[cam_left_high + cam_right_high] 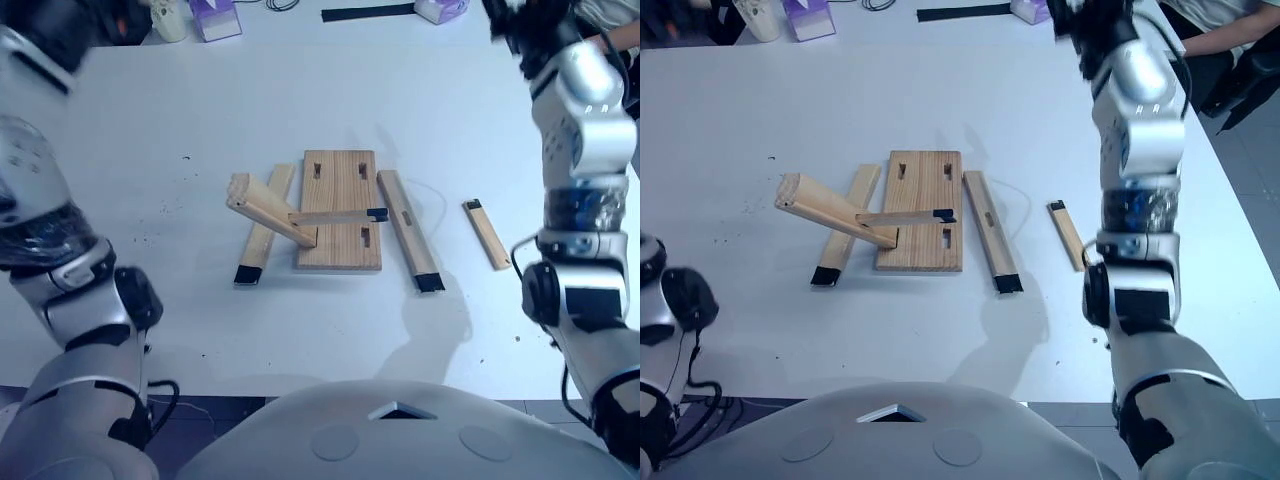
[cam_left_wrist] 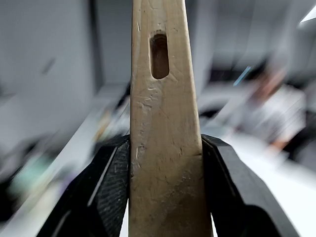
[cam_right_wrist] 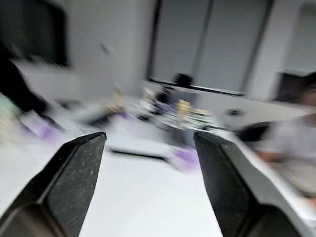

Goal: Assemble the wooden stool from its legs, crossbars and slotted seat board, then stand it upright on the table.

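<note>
The slotted seat board (image 1: 340,190) lies flat in the middle of the white table (image 1: 180,110). A wooden leg (image 1: 262,204) stands tilted in one of its slots, with a thin crossbar (image 1: 335,215) running from it across the board. Two more legs lie flat, one to the board's left (image 1: 256,248) and one to its right (image 1: 408,228). A short crossbar (image 1: 486,234) lies farther right. My left gripper (image 2: 165,170) is shut on another slotted wooden leg (image 2: 163,98), held up off the table. My right gripper (image 3: 148,143) is raised, open and holding nothing.
Along the table's far edge stand a white bottle (image 1: 170,18), a purple box (image 1: 215,18), a black strip (image 1: 367,12) and a tissue box (image 1: 440,10). Bare tabletop surrounds the stool parts on all sides.
</note>
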Tool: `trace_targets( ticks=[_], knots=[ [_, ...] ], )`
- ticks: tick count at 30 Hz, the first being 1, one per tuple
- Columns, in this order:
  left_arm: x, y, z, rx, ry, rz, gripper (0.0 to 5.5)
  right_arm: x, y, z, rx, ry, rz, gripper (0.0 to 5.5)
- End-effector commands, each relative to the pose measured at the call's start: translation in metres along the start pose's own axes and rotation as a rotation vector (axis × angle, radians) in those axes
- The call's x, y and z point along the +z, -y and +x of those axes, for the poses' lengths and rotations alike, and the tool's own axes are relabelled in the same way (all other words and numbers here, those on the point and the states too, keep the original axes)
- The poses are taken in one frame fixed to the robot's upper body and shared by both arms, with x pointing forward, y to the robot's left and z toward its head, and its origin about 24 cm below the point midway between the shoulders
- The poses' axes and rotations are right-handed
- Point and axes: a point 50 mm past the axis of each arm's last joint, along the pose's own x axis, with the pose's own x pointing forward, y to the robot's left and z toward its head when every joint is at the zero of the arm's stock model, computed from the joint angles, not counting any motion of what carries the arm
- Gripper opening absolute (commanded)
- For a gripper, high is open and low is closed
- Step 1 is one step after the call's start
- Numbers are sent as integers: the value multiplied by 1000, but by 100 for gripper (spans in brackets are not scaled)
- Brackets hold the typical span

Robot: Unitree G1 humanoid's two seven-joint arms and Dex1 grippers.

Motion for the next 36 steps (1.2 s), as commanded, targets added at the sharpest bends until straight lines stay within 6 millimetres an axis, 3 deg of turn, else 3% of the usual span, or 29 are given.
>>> trace_targets(
  ticks=[1,4,10,12,18,24,36],
  knots=[
    [10,75,5,-484,166,-255,203,57,-59,13,704,52,550,326],
    [-4,96,-1,-644,119,-316,203,68,-79,-12,1065,2,501,326],
    [-13,110,-23,-874,44,-348,203,79,-57,-32,1320,-25,384,348],
    [-18,110,-28,-906,12,-342,203,86,-50,-33,1345,-20,351,379],
    [-24,107,-31,-901,-24,-335,203,108,-42,-40,1448,-7,242,386],
    [-39,109,-28,-897,-103,-281,203,116,-49,-42,1505,-14,242,386],
    [-63,100,-42,-850,-166,-202,203,103,-55,-43,1482,-45,362,386]
  ],
)
